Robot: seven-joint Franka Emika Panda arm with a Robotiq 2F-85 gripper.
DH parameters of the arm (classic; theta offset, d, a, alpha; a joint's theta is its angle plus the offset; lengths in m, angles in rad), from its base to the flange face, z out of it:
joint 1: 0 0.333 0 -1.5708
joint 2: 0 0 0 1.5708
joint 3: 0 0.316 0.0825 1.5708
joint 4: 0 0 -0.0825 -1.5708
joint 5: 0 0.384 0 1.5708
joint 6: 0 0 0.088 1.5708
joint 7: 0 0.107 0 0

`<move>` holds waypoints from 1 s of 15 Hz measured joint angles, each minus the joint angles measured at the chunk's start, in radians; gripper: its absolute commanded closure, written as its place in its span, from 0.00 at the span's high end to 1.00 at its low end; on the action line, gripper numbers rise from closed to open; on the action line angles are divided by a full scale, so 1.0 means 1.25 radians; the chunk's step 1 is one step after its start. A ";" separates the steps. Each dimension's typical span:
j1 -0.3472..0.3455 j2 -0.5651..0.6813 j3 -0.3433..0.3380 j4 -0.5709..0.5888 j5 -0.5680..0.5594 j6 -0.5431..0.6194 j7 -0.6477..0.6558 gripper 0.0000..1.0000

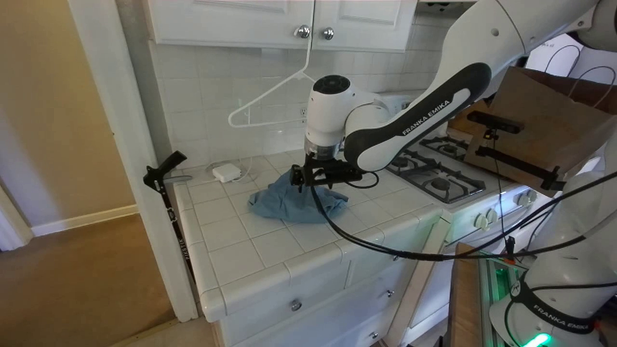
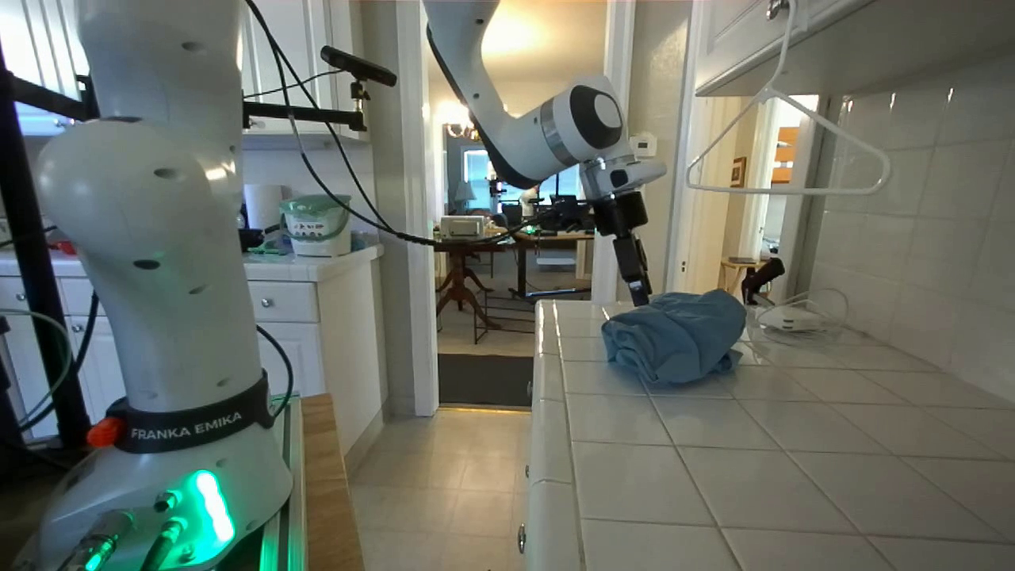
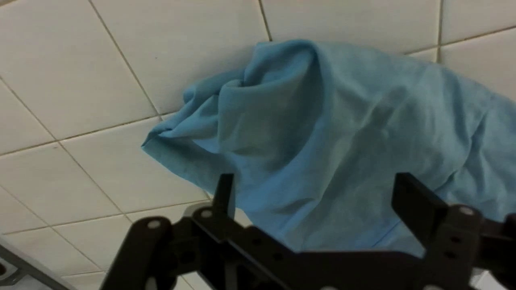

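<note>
In the wrist view, the gripper (image 3: pixel 314 180) grasps nothing: its black fingers (image 3: pixel 223 193) stand well apart above a blue cloth (image 3: pixel 354 149), which lies rumpled on the white-tiled counter (image 3: pixel 92 72). The cloth looks limp and fairly thin, so it is probably light, hard to damage, and likely to sag out of shape once lifted. A rounded ridge (image 3: pixel 327 92) stands up in line with the space between the fingers — that fold looks like the best place to take hold, while the pointed corner (image 3: pixel 161 151) lies low against the tiles and would be harder to pinch. In an exterior view, the cloth sits bunched between a small white box (image 1: pixel 226 172) and the stove (image 1: pixel 441 183). In an exterior view, the fingertips (image 2: pixel 639 292) point down at the edge of the soft heap; whether they touch it cannot be told. The glossy tiles probably offer little friction, so a sideways push might slide the cloth — a pinch through several layers seems surer than one.
</note>
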State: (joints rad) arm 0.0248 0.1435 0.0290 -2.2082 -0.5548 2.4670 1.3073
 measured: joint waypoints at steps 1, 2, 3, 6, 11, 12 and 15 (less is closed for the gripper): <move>0.006 0.012 -0.010 0.003 -0.018 0.014 0.023 1.00; 0.011 0.025 -0.019 0.005 -0.031 0.024 0.040 1.00; 0.015 0.037 -0.029 0.008 -0.041 0.031 0.056 0.75; 0.026 0.072 -0.051 0.017 -0.050 0.046 0.081 0.59; 0.038 0.105 -0.077 0.040 -0.049 0.055 0.092 0.22; 0.038 0.104 -0.080 0.044 -0.049 0.055 0.092 0.16; 0.038 0.099 -0.088 0.062 -0.049 0.054 0.092 0.00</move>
State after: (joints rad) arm 0.0728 0.2671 -0.0806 -2.1305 -0.6156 2.5347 1.4220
